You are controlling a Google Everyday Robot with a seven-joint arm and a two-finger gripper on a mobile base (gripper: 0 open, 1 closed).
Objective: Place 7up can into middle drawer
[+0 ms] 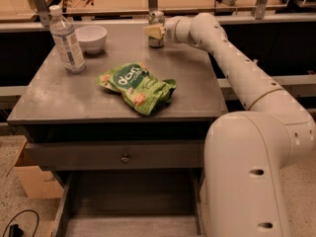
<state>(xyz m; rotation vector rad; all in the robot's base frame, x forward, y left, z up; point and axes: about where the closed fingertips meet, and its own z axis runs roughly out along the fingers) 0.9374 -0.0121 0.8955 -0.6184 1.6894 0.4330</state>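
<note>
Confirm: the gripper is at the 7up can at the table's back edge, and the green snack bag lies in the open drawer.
Not quite. The camera view shows the snack bag on the tabletop, not in the middle drawer. The gripper is at the 7up can.

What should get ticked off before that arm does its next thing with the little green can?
1. Gripper at the 7up can: ok, right against it near the table's back edge.
2. Firm hold on the can: cannot tell.
3. Can upright: ok.
4. Middle drawer pulled out below the tabletop: ok.
5. Low path forward: not ok, the snack bag lies mid-table, so lifting over it seems wise.
6. Bottle and bowl out of the way: ok, both far left.
</note>
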